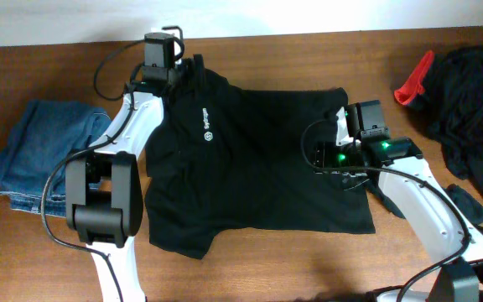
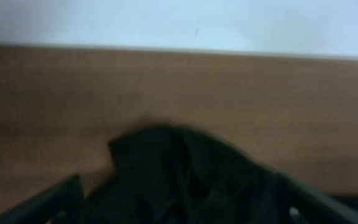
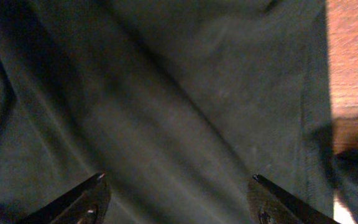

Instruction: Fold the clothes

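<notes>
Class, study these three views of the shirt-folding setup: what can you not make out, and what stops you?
- Lettering beside the logo on the black shirt: too small, overhead view.
- Whether the left tool touches the shirt: left wrist view blurred, fingertips indistinct near the bottom edge.
- Dark pile: cut by the right edge, overhead; garment count unclear.
- Jeans: partly hidden by the left arm, overhead.

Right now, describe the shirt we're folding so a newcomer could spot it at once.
Start at the middle of the brown table. The black shirt lies spread flat there. Unlike the blue jeans and the crumpled dark heap at the table's ends, it bears a small white logo.
</notes>
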`<action>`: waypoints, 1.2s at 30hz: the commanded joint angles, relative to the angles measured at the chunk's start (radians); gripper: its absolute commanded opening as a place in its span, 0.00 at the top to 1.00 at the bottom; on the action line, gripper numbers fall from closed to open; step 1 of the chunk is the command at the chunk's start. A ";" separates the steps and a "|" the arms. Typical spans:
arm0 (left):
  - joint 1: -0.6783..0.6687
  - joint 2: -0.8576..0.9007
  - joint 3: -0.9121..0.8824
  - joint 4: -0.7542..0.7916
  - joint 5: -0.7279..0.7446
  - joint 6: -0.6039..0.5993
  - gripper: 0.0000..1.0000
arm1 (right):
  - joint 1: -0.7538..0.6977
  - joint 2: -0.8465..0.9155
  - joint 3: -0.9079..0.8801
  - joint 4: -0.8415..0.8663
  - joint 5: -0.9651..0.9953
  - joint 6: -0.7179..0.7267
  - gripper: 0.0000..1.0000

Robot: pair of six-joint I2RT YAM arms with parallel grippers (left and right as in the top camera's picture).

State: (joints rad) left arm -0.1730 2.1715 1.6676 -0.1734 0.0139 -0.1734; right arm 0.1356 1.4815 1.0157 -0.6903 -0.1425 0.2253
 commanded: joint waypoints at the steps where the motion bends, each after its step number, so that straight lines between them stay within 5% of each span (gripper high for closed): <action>1: 0.006 0.026 0.015 -0.106 -0.015 0.052 0.01 | 0.000 0.001 0.011 0.046 0.103 -0.007 0.25; 3: 0.006 0.026 0.015 -0.185 0.019 0.053 0.03 | -0.011 0.001 0.011 0.091 0.113 0.004 0.25; 6: 0.003 0.026 0.015 -0.356 0.093 0.052 0.30 | -0.078 0.049 0.016 0.207 0.064 0.046 0.44; 13: -0.010 0.026 0.014 -0.615 0.110 0.056 0.59 | -0.251 0.351 0.198 0.277 -0.235 0.034 0.37; 20: -0.036 0.026 0.013 -0.758 0.109 0.056 0.67 | -0.227 0.504 0.296 0.417 -0.241 0.072 0.71; 23: -0.065 0.026 -0.025 -0.766 0.109 0.055 0.67 | -0.210 0.544 0.296 0.456 -0.182 0.105 0.79; 25: -0.083 0.026 -0.078 -0.759 0.100 0.055 0.77 | -0.206 0.578 0.296 0.479 -0.160 0.109 0.85; 29: -0.089 0.026 -0.166 -0.718 0.094 0.040 0.96 | -0.192 0.644 0.296 0.524 -0.156 0.124 0.89; 36: -0.089 0.026 -0.231 -0.737 0.094 0.040 0.99 | -0.179 0.712 0.296 0.534 0.111 0.132 0.90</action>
State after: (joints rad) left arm -0.2550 2.1368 1.5242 -0.8570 0.1013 -0.1242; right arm -0.0521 2.1273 1.3106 -0.1448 -0.2501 0.3443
